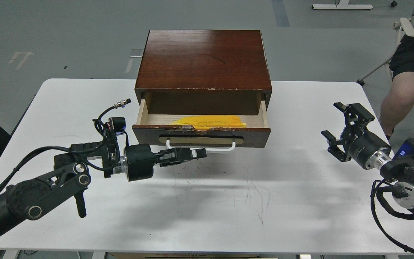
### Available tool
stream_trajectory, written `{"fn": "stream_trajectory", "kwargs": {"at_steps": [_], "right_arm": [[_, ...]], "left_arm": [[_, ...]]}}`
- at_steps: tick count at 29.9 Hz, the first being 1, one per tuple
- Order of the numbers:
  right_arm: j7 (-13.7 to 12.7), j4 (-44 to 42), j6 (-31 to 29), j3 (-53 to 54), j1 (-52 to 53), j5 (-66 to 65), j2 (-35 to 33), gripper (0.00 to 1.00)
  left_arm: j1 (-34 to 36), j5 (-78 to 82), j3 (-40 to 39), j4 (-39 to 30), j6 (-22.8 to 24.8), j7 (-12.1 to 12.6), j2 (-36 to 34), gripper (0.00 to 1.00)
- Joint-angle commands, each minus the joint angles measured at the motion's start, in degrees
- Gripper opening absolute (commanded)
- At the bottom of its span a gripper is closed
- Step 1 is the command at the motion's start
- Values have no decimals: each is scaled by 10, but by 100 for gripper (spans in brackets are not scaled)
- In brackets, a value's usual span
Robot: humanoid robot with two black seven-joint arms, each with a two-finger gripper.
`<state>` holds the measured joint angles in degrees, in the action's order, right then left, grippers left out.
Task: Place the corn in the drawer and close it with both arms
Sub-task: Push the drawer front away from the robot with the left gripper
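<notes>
The drawer (146, 131) of the dark red-brown cabinet (203, 59) is partly open, with its white bar handle (228, 148) facing me. The yellow corn (207, 121) lies inside on the pale wood floor, along the front wall. My left gripper (200, 153) is shut, its fingertips together just below the handle at the drawer front. I cannot tell whether it touches the front. My right gripper (336, 126) is open and empty, well to the right of the drawer above the table.
The white table (228, 201) carries the cabinet at the back middle. A seated person (404, 86) on a chair is at the far right, close behind my right arm. Loose cables (106, 122) stick up from my left wrist near the drawer's left corner.
</notes>
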<state>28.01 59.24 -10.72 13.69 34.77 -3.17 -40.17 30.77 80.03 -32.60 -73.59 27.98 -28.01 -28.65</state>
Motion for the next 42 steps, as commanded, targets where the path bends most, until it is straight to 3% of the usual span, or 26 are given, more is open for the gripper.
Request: {"fn": "stream_trajectory", "kwargs": {"at_steps": [1,42], "right_arm": [[0,0,0,0,0,0,0,100],[0,0,0,0,-5,0,0,100]], "left_arm": [[0,0,1,-2,0,0,-2,0],[9,56,10,4,0,0,-7,0]]}}
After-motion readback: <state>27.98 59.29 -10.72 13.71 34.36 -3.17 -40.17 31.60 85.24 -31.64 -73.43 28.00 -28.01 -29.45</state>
